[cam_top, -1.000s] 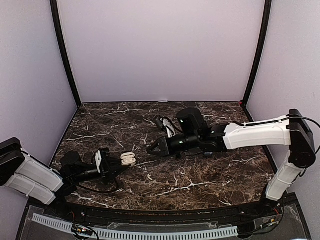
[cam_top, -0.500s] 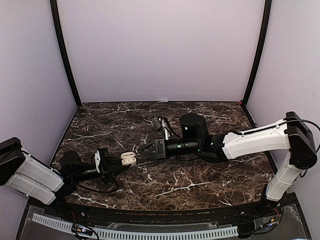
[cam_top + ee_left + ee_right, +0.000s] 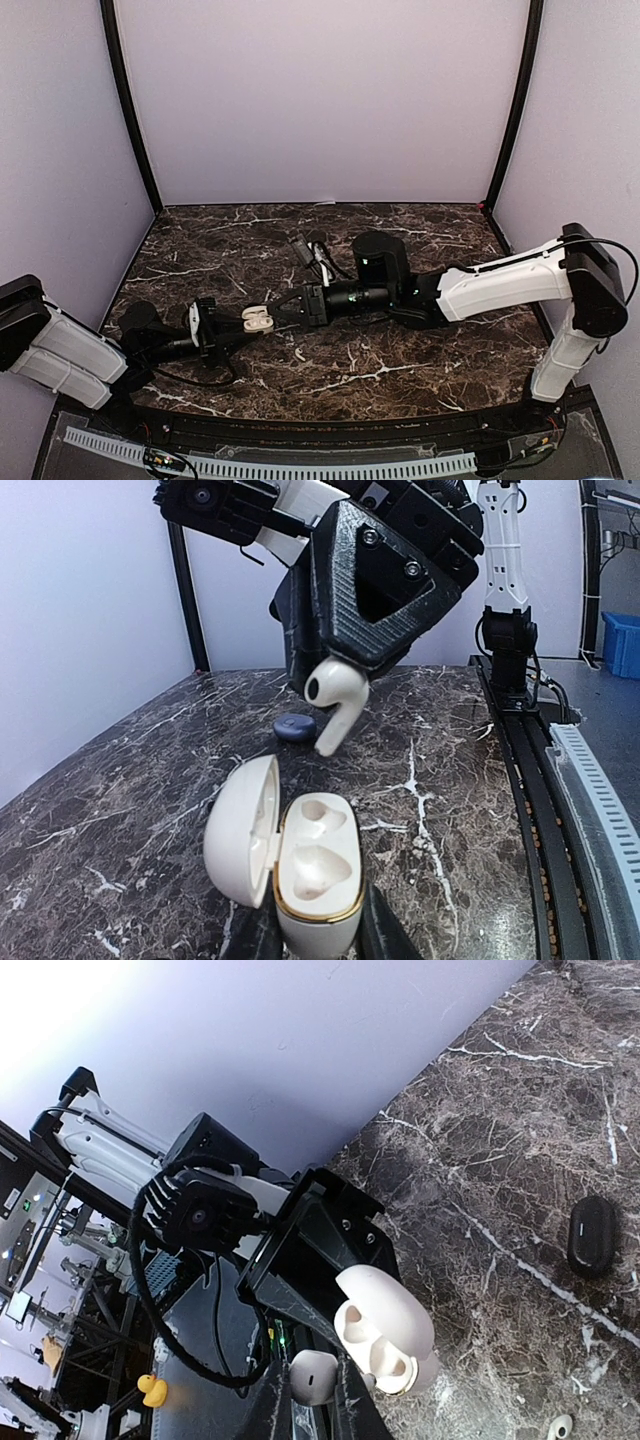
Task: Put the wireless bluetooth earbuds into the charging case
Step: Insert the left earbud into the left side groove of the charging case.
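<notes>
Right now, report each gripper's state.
Left gripper: closed, holding the open white charging case.
Right gripper: closed, holding a white earbud.

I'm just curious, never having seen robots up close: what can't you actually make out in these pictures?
- Top view: the earbud is too small to pick out at the right hand.
- Left wrist view: the bottom edge cuts off the left hand gripping the case.
- Right wrist view: white bit cut by bottom edge; unidentifiable.
</notes>
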